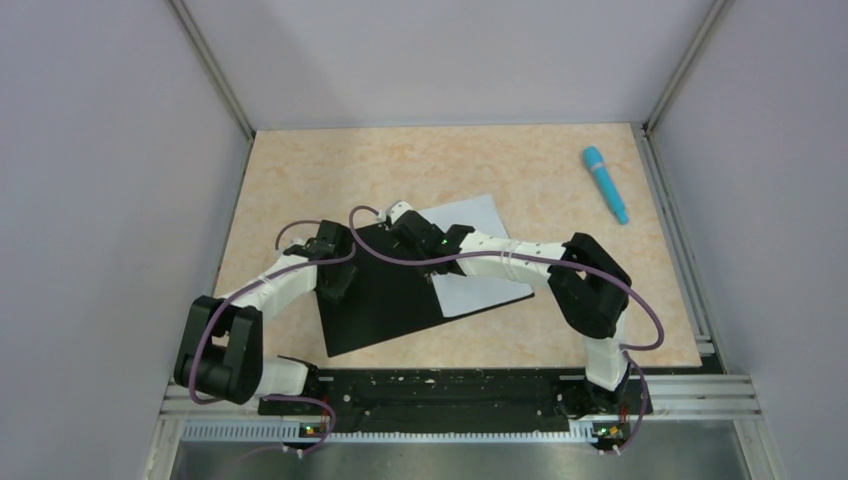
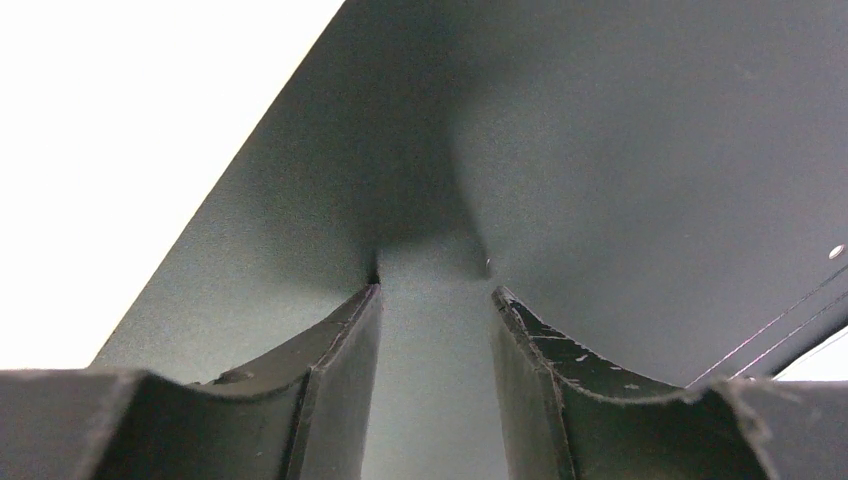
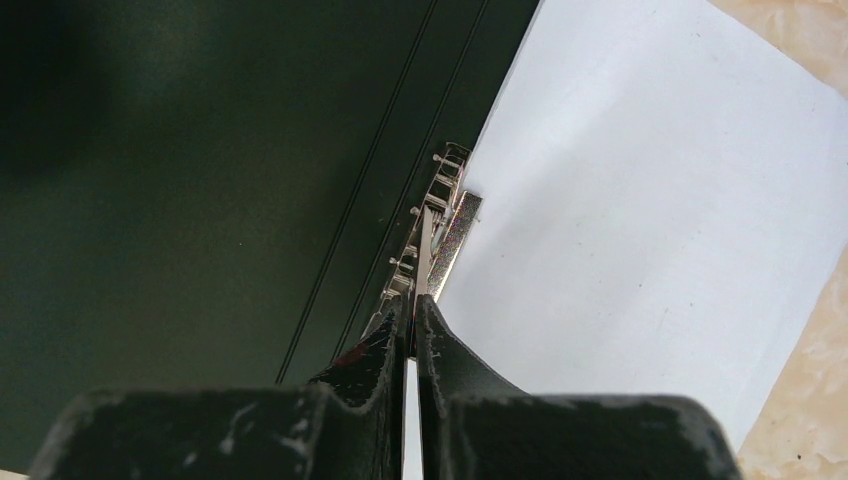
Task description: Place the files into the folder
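Right hand [image 3: 412, 318] is pinched narrow on the clip [image 3: 440, 215] lever. Left hand [image 2: 435, 288] is held wide, tips against the folder [image 2: 620, 150], which is laid open, black side up, on the worktop [image 1: 520, 170]. Files [image 3: 640, 200] are lying on its right half, beside the clip. Sheets are judged light, floppy and slippery: to be slid flat or pinched at an edge.

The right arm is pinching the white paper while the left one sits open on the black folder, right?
Not quite: the right end effector is shut on the metal clip beside the white paper, not on the paper itself, as the right wrist view shows. The left end effector does sit open on the black folder.
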Robot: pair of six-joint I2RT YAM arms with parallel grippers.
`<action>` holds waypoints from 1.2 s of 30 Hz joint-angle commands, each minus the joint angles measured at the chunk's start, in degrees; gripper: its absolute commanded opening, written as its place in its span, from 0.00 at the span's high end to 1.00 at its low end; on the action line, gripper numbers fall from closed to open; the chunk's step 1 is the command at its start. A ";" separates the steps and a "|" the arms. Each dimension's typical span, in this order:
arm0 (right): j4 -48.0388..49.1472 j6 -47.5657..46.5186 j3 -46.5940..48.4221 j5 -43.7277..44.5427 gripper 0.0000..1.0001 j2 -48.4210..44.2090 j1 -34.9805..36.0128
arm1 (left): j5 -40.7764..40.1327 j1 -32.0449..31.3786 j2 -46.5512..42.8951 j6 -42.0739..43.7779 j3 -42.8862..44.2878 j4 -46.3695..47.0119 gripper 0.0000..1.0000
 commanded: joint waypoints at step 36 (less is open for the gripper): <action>-5.69 -0.67 4.13 -1.01 0.93 -4.12 -0.04 | 1.74 0.43 4.23 -1.61 -2.46 -1.76 0.51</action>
